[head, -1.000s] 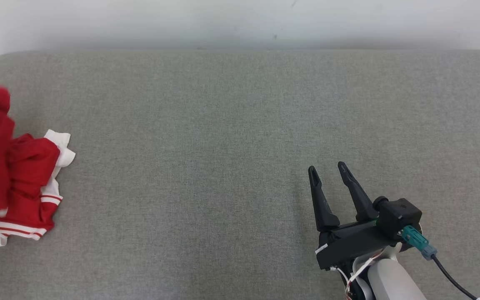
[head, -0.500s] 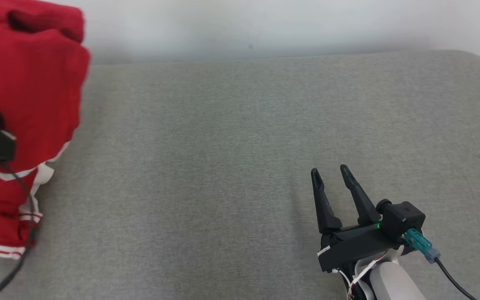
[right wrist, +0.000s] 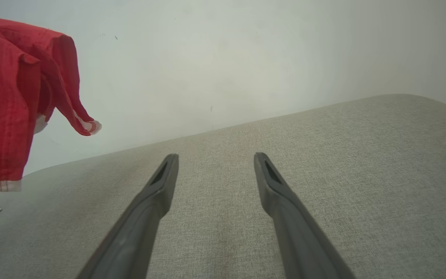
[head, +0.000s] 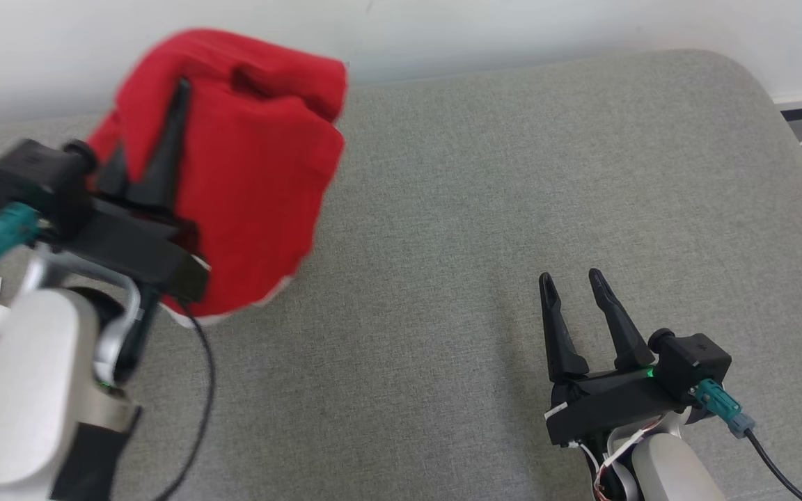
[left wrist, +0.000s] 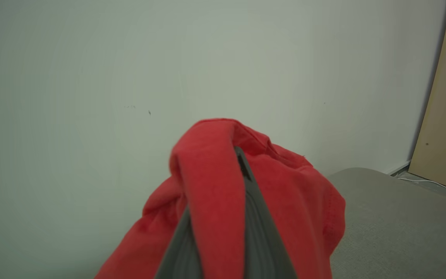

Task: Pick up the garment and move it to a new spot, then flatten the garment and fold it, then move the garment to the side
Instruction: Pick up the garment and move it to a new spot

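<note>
Presently, we find the left gripper (head: 177, 97) pinched tight on a fold of the red garment (head: 255, 174), which hangs bunched over its fingers (head: 168, 153) at far left above the grey cushion (head: 457, 209); we judge it is held aloft so that it can be carried to a fresh spot. The right gripper (head: 571, 277) sits at near right with jaws spread and nothing between them, well apart from the cloth, likely in reserve for flattening. We read no brand, label or writing anywhere.
</note>
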